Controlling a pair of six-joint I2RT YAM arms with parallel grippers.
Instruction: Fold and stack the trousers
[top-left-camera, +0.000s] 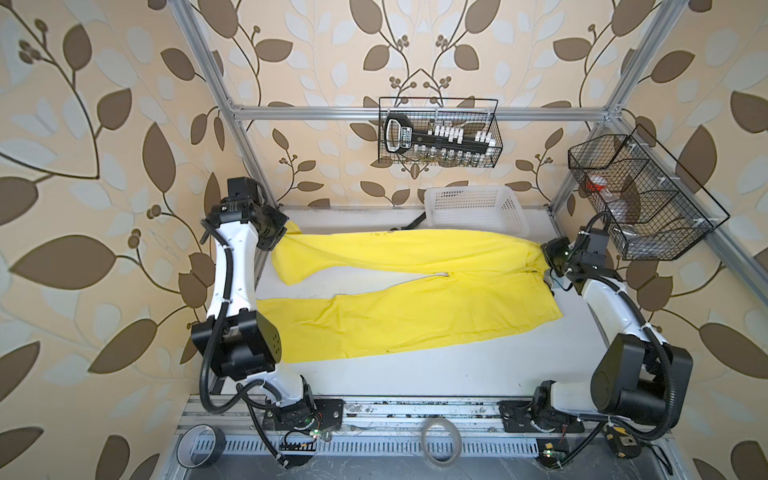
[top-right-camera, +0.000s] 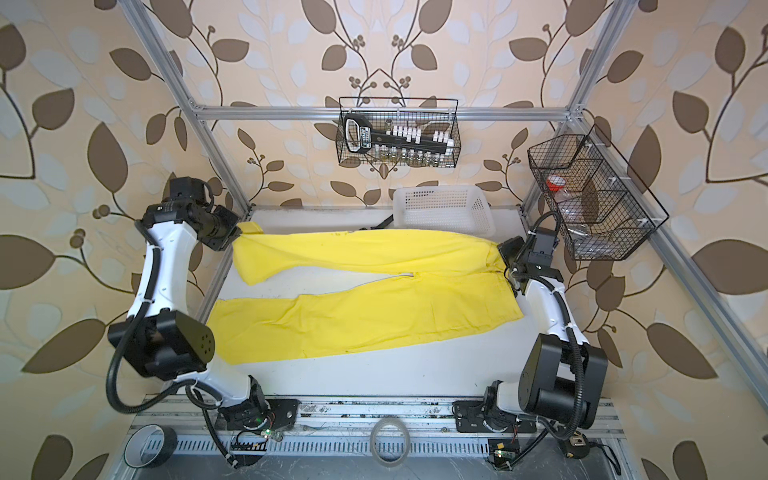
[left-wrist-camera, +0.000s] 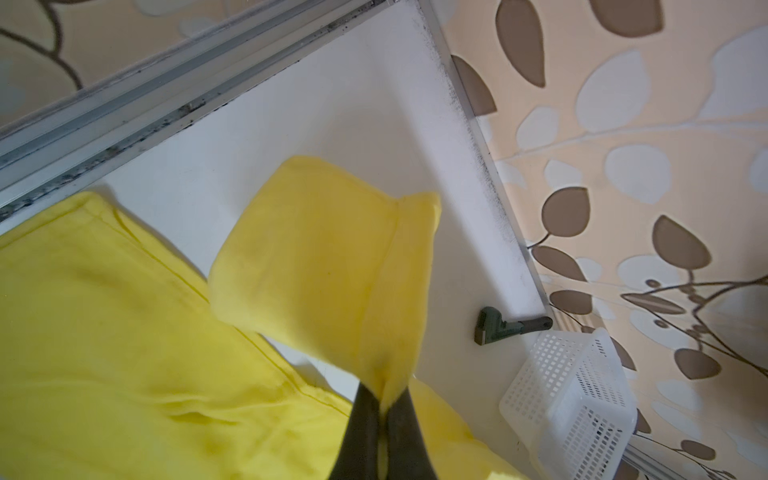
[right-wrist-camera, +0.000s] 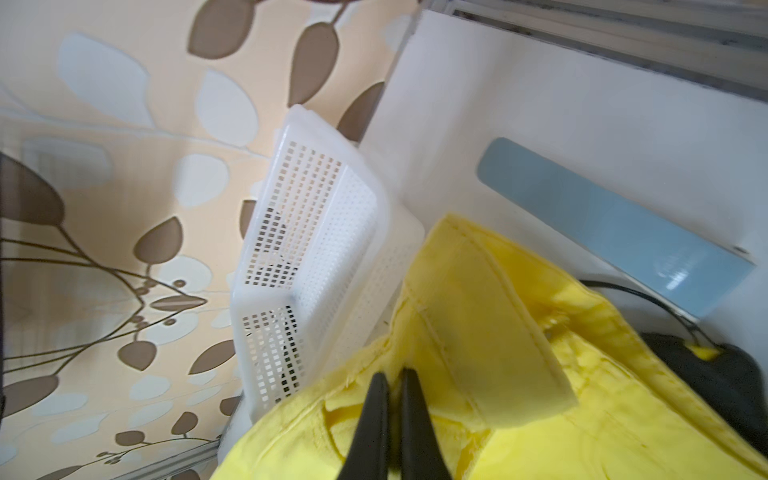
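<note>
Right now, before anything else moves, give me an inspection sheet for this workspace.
Surface: white tabletop, dark specks along its edges.
Job's things: yellow trousers spread out, legs apart, waist at the right.
Clutter: white perforated basket behind the trousers; black tape roll and clear tape ring on the front rail.
Grippers: left gripper shut on a leg cuff; right gripper shut on the waistband.
Cables: black hoses along both arms.
Surroundings: aluminium frame, two hanging wire baskets, leaf wallpaper.
</note>
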